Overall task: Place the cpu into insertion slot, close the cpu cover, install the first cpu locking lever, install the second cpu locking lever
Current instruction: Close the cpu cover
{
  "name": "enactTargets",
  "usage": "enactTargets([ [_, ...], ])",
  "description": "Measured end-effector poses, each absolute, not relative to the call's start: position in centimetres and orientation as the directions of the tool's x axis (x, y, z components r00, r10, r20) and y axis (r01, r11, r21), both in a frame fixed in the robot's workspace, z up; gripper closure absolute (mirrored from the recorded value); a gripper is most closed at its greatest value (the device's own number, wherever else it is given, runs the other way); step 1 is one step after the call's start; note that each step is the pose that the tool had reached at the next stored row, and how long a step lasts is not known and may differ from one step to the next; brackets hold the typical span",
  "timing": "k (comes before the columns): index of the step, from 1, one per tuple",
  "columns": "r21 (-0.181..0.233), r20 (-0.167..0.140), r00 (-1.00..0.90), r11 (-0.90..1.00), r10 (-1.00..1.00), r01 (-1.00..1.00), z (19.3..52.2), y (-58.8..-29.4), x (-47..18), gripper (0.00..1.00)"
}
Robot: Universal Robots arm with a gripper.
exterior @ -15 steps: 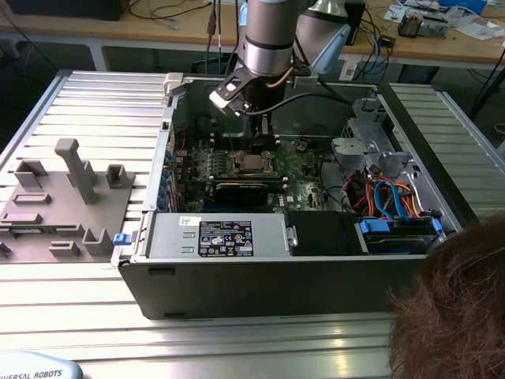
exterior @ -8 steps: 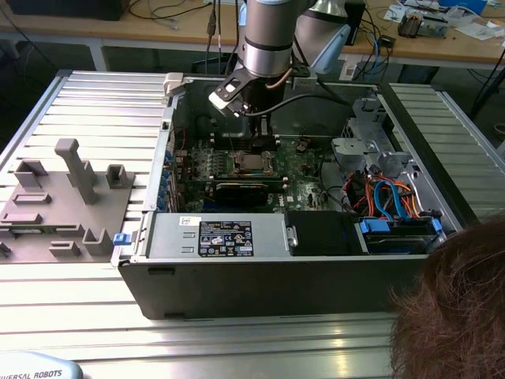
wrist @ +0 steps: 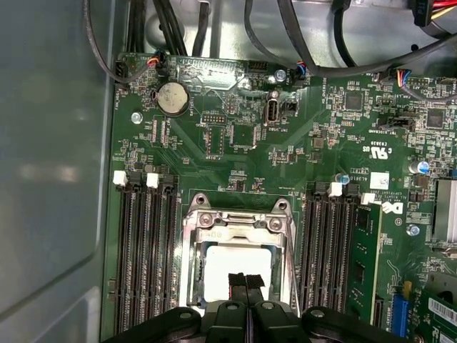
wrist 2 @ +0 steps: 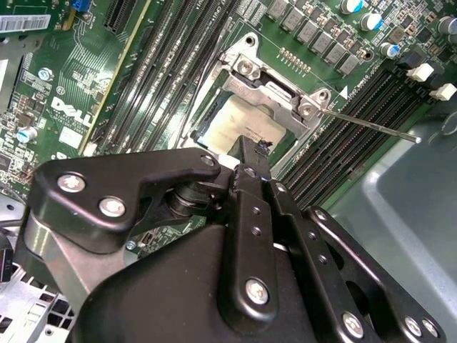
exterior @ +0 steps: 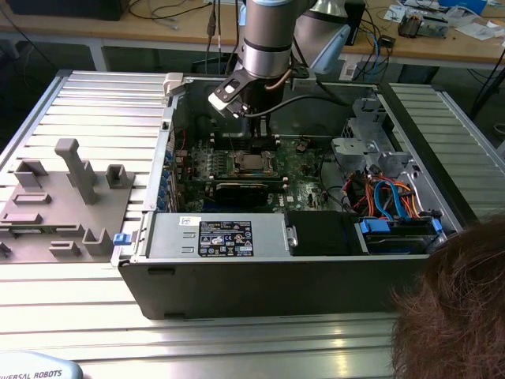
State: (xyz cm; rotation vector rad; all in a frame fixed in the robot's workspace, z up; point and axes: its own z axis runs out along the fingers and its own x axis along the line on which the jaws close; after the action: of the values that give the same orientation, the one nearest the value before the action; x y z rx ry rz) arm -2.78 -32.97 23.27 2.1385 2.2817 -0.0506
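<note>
Tool (wrist: 246,280) — pinched together, empty — over cpu (wrist: 221,264) lying flat, metal top upward.

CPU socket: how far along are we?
Done: cpu is seated, and the cpu cover looks closed over it. In hand: the gripper, shut, is right over the cover's window. Left: one locking lever juts free, unlatched.

Ribbed metal table (exterior: 79,324); open computer case (exterior: 260,284) and grey fixture (exterior: 47,215) rest on it.
</note>
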Motion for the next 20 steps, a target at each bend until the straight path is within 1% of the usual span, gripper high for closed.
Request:
enactTargets([
  [20, -0.014, -0.032, -0.065, 0.064, 0.997, 0.998, 22.82, -32.97, -2.97, 0.89],
])
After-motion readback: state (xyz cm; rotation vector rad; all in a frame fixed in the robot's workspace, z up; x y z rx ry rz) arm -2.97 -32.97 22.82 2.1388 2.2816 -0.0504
